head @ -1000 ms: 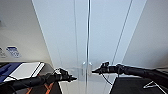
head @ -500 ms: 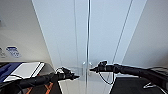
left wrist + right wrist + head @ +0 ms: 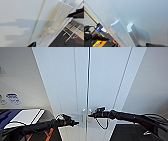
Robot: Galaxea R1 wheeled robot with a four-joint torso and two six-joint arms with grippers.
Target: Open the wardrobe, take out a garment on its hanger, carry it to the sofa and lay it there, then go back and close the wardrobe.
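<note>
Wardrobe (image 3: 105, 79) directly ahead of the robot, both doors shut; centre seam runs as one unbroken line top to bottom in the head view. Garment and hanger presumably inside; sofa not observed.

Nearest: both arms reach forward at handle height. Left gripper (image 3: 75, 122) sits just short of the left door, tip close to the left handle (image 3: 83, 115); contact not confirmed. Right gripper (image 3: 91, 114) is level with the right handle (image 3: 89, 118) and appears to touch or nearly touch it. Finger spacing on either gripper: cannot tell.

Left wrist view: a dark fingertip (image 3: 32, 44) hovers near the door face, the two handles showing together as a pale raised strip (image 3: 55, 21) beyond it at the seam. Right wrist view: the two handles stand side by side as white ridges, nearer one (image 3: 120, 33) and farther one (image 3: 134, 33), with a dark sliver of the gripper at the frame edge beside the nearer ridge.

Farther out: white wall on either side of the wardrobe; a white board-like object (image 3: 25, 117) lies low on the left, dark floor below.

Step in hand (judgement): opening the wardrobe, at the approach-to-handles stage. Nothing yet pulled.

Next move calls for (judgement): fingers seated around each narrow handle, one per side, then pulled back along the door's swing arc. Handles are slim and set close together at the seam, so a small lateral error could mean catching the wrong handle or slipping off. Doors swing outward toward the arms, so clearance for elbows and base matters.
</note>
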